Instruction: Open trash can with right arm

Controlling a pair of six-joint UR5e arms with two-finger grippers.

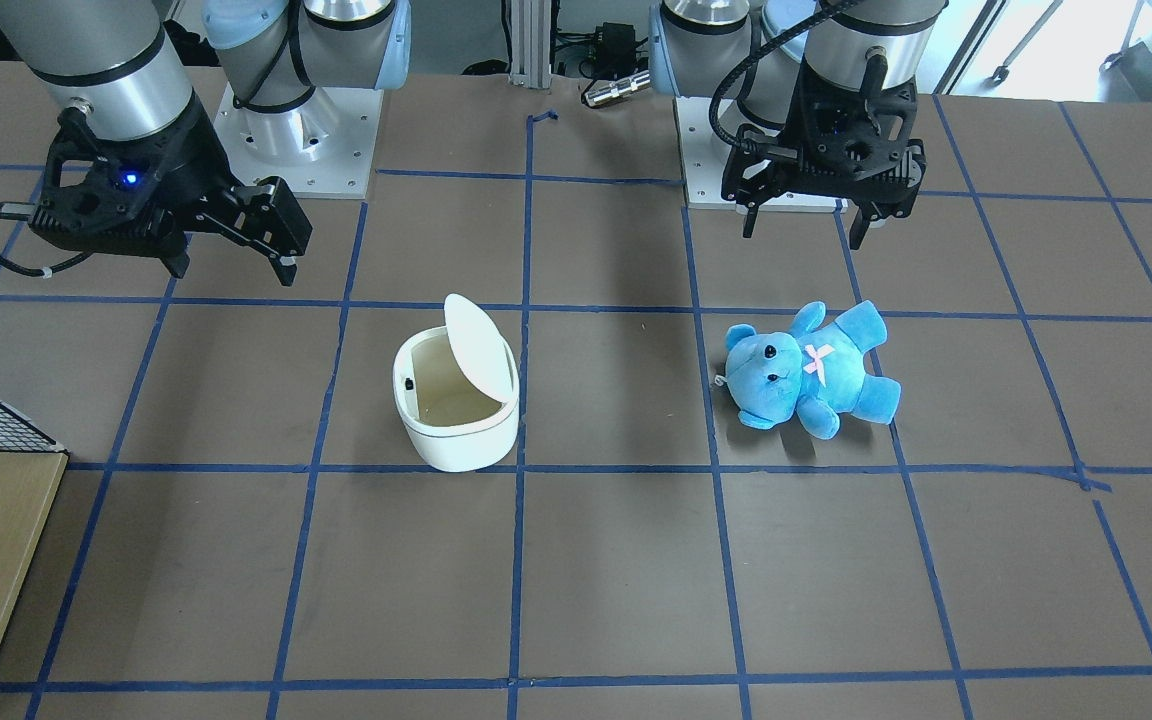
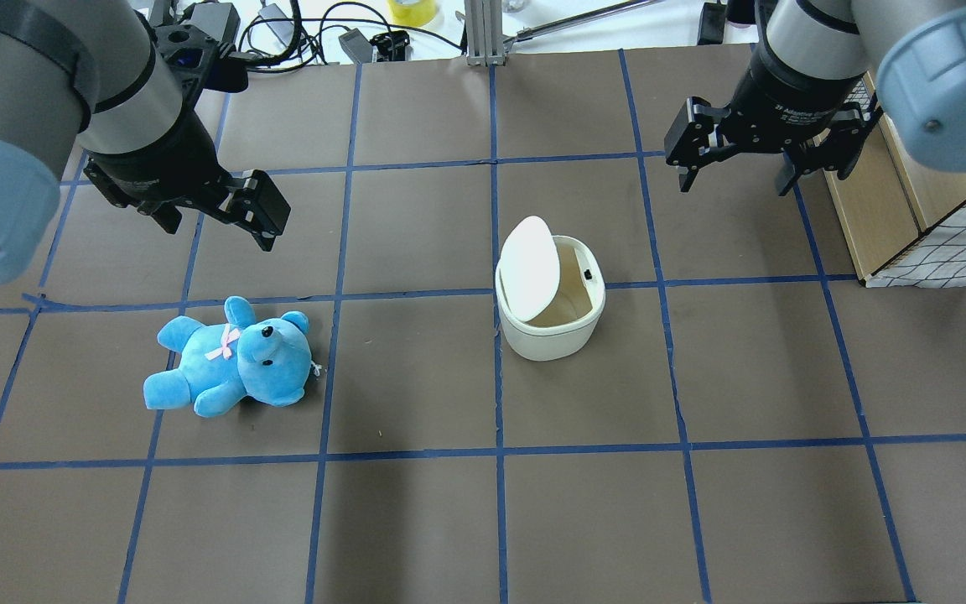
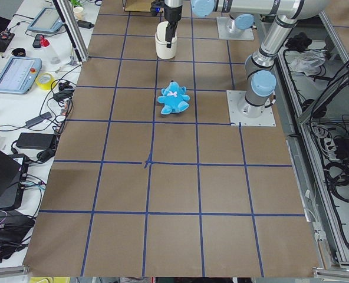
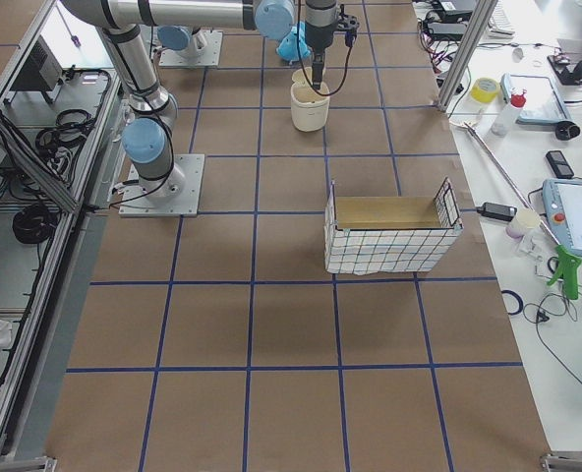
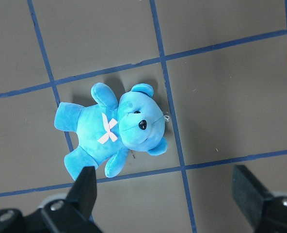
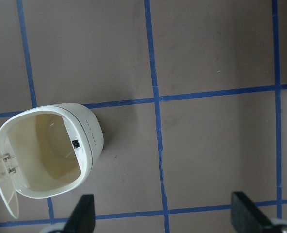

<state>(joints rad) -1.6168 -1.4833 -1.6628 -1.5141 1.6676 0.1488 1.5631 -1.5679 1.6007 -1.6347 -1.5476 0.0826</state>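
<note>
Standing upright, the lid [image 2: 529, 267] of the trash can [image 2: 552, 335] is judged opened, with nothing left to do; the right gripper [image 2: 734, 180] and left gripper [image 2: 219, 228] are spread, empty.

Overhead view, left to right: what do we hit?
bear → trash can → right gripper → wire basket. Left gripper overlaps the bear's span, so it is not ordered.
</note>
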